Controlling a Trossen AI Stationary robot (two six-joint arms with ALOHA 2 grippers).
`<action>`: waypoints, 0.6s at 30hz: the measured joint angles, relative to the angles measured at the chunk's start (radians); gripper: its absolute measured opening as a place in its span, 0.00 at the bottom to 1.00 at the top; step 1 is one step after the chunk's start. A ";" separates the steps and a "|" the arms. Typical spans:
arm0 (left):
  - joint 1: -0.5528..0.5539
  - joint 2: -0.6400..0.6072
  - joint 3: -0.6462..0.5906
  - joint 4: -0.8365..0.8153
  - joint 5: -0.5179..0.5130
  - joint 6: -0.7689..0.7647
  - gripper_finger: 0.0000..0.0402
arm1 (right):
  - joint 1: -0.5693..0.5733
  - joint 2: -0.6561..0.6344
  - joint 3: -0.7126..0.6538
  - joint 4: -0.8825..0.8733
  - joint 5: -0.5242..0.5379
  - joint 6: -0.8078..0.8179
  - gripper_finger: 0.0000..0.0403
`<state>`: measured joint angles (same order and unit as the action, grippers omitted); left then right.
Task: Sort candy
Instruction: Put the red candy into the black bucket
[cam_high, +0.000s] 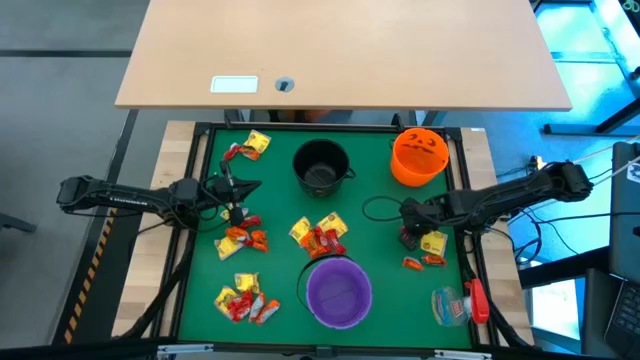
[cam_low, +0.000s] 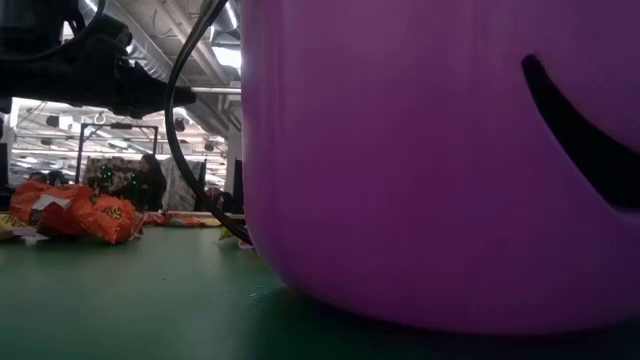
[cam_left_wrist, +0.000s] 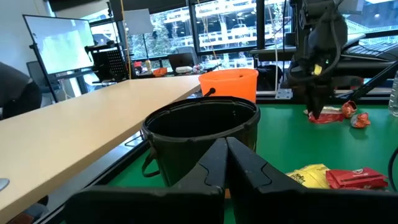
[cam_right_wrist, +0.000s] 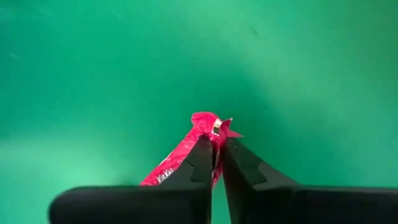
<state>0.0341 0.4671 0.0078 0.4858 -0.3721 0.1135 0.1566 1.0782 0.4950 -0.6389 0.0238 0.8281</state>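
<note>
Red candy (cam_right_wrist: 186, 152) wrapper lettering unreadable.

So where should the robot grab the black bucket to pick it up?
Probably by the rim of the black bucket, coming straight down from above: it stands upright with its mouth open, so one finger could go inside the wall and one outside. Its thin handle hangs down low, harder to catch.

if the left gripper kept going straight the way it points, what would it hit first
Most likely the black bucket: the left gripper, fingers together, points right at its near wall, though the gap between them is hard to judge.
</note>
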 joint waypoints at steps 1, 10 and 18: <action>0.000 0.000 0.000 0.000 0.000 0.000 0.00 | 0.000 0.000 0.018 -0.001 0.008 -0.008 0.02; 0.000 0.000 0.000 0.000 0.000 0.000 0.00 | 0.000 0.000 0.239 -0.044 0.144 -0.140 0.01; 0.000 0.000 0.000 0.001 -0.001 0.000 0.00 | -0.067 0.000 0.420 0.096 0.368 -0.385 0.02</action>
<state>0.0341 0.4671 0.0078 0.4870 -0.3729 0.1139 0.0895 1.0782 0.9152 -0.5431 0.3920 0.4429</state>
